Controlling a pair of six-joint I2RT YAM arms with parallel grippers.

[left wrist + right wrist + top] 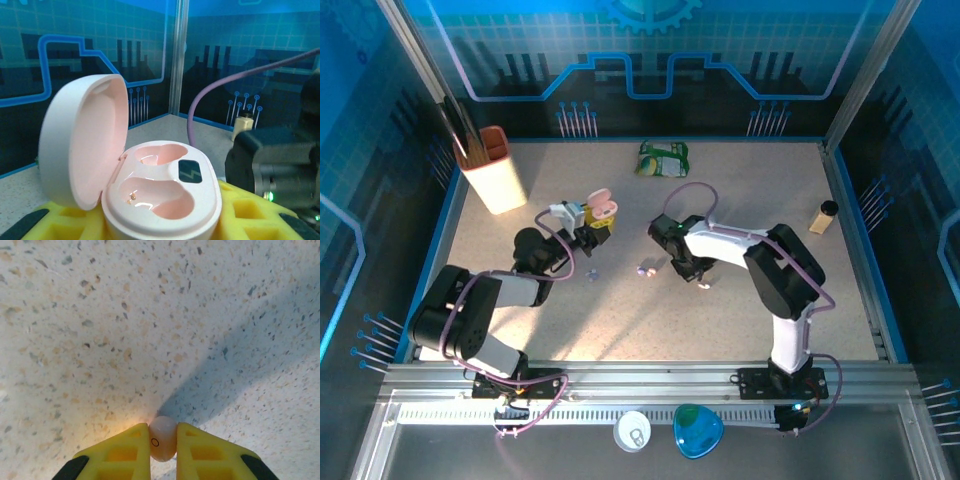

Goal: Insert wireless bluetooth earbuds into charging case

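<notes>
One earbud pinched, none seated. Your read on the step? (Ana)

Pickup stage, I'd say. Right claw narrow, yellow pads closed on the pale pinkish bud from both sides, bud low against the speckled tabletop. (Ben)

And the other side? (Ana)

Left claw closed partway on the charging case, holding it above the tabletop. Lid tipped back, both wells bare and facing up. (Ben)

Case and bud: apart? (Ana)

Well apart. Case on the left arm's side, bud near the middle. A few small pieces lie loose between the arms. (Ben)

Next move? (Ana)

Judgement only: lift, carry left, line up over a well, lower without tilt. Which well suits this bud, cannot tell. Tiny smooth part, so a slip or twist in the pads is the risk. (Ben)
</notes>
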